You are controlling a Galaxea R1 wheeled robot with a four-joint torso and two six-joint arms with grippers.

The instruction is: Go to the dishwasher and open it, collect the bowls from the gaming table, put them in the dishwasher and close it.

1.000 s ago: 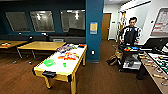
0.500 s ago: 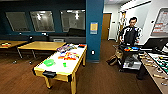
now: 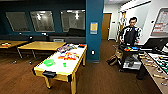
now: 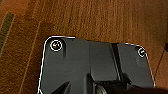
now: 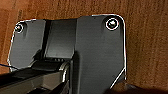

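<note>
The gaming table point(image 3: 57, 74), long and white-topped with a yellow edge, stands ahead of me to the left. On its near end lie a wide bright green bowl point(image 3: 49, 62) and a small green bowl point(image 3: 64, 64). Behind them is a cluster of orange, red and yellow pieces point(image 3: 68, 56), too blurred to tell apart. Flat colourful game boxes point(image 3: 65, 47) lie at the far end. The dishwasher is out of view. Both wrist views look down past the robot's dark plate onto brown wood floor point(image 4: 100, 20).
A blue pillar point(image 3: 94, 30) rises behind the gaming table. Yellow-wood tables point(image 3: 41, 45) stand at the left. A person with a control rig and a cart point(image 3: 130, 37) is at the right, beside a foosball table point(image 3: 157, 67). Wood floor point(image 3: 105, 77) lies between.
</note>
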